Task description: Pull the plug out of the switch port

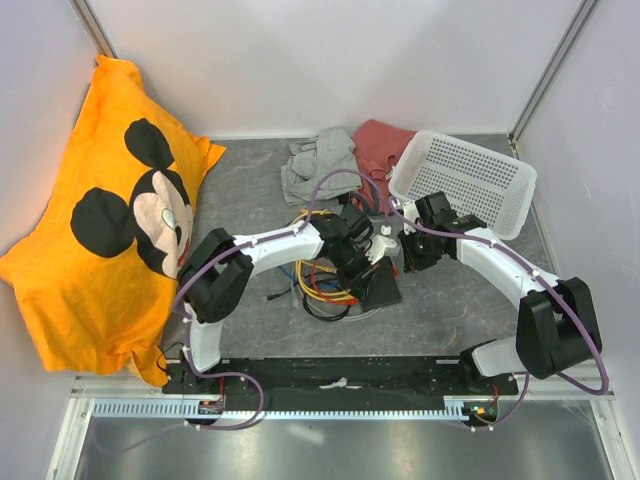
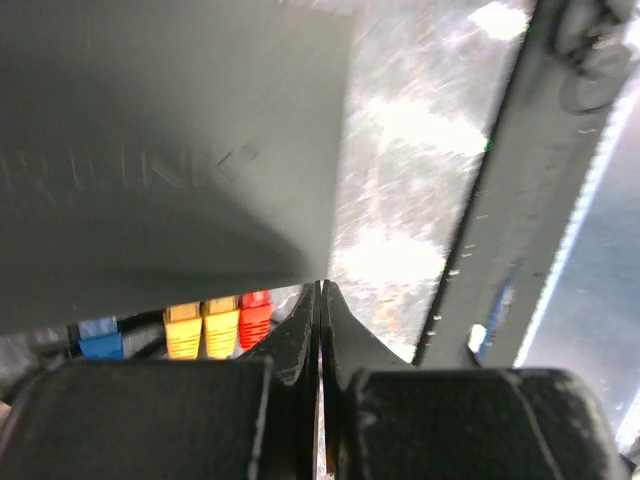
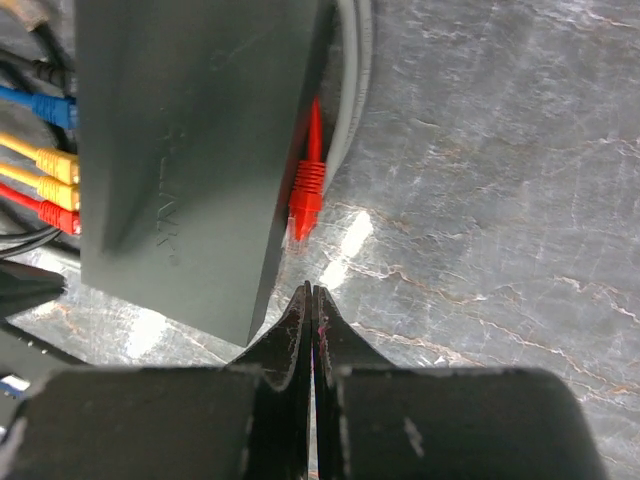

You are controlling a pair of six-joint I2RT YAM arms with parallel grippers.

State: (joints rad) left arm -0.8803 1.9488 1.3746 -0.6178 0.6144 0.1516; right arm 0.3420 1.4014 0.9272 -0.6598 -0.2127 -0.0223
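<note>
The matte-black switch box (image 1: 381, 288) lies flat mid-table; it also shows in the left wrist view (image 2: 170, 150) and the right wrist view (image 3: 190, 150). One edge holds a blue plug (image 3: 55, 108), two yellow plugs (image 3: 55, 175) and a red plug (image 3: 62, 220), all seated in sockets. A second red plug (image 3: 305, 195) lies loose on the table beside the box's opposite edge, next to a grey cable (image 3: 352, 90). My left gripper (image 2: 320, 287) is shut and empty at the box's corner near the seated red plug (image 2: 255, 315). My right gripper (image 3: 313, 289) is shut and empty, just short of the loose red plug.
A tangle of coloured cables (image 1: 322, 282) lies left of the box. A white basket (image 1: 465, 180), red cloth (image 1: 378, 145) and grey cloth (image 1: 318, 160) sit at the back. A large orange Mickey Mouse pillow (image 1: 110, 210) fills the left side.
</note>
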